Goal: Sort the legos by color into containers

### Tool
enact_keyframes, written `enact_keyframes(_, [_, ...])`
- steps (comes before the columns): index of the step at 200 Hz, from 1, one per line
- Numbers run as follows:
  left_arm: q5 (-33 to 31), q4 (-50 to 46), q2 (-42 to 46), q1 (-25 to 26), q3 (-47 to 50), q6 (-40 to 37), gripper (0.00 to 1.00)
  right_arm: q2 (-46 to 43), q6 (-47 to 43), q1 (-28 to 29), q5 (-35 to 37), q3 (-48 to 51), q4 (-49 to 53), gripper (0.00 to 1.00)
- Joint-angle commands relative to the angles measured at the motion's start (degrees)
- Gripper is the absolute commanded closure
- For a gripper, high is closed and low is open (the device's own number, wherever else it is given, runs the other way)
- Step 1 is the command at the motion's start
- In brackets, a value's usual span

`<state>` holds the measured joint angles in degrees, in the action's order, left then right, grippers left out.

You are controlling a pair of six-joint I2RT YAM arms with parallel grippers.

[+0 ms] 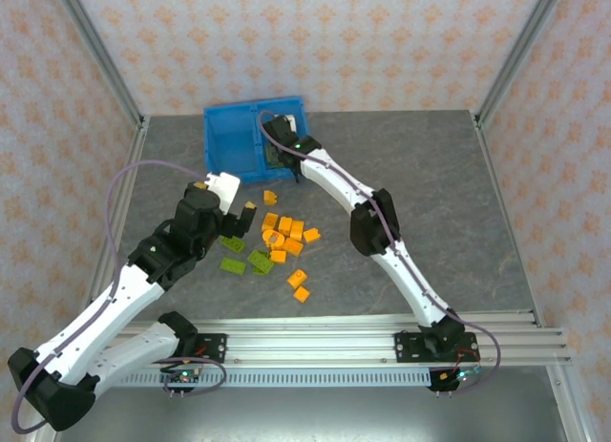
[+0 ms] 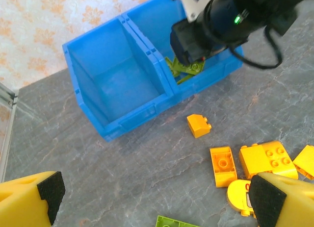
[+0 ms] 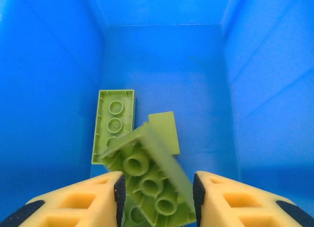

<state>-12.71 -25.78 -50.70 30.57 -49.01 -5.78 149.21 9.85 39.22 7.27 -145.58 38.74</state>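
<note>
The blue bin (image 1: pixel 218 148) stands at the back of the table. My right gripper (image 1: pixel 278 148) hangs open inside its right compartment (image 3: pixel 162 55). A blurred, tilted green brick (image 3: pixel 149 175) sits between the spread fingers, touching neither pad, over a flat green brick (image 3: pixel 114 121) and a small green piece (image 3: pixel 164 129). The left compartment (image 2: pixel 117 82) is bare. My left gripper (image 2: pixel 158 197) is open over the table, nothing between its fingers. Orange bricks (image 1: pixel 286 237) cluster mid-table, with green ones (image 1: pixel 234 243) to their left.
A lone orange brick (image 2: pixel 198 125) lies just in front of the bin. Two more orange bricks (image 1: pixel 300 285) sit nearer the front rail (image 1: pixel 363 342). The right arm (image 1: pixel 382 232) stretches diagonally across the table's right half. Metal frame posts mark the side edges.
</note>
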Motion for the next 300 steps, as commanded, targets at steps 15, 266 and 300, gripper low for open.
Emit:
enact_keyframes(15, [-2.66,-5.54,-4.11,-0.82,-3.99,4.89,0.0,-21.92,3.17,0.11,-1.7,19.79,-3.95,0.6])
enact_keyframes(266, [5.68,-1.39,-66.72,-4.99,-32.72,31.72,0.44,-83.45,12.74,6.48,-26.0,90.92,-14.98,0.01])
enact_keyframes(300, [7.19,0.32,-66.87,-4.94,-30.7,33.26,0.61,-83.56,13.08,6.48,-24.44,90.82,-14.31,0.01])
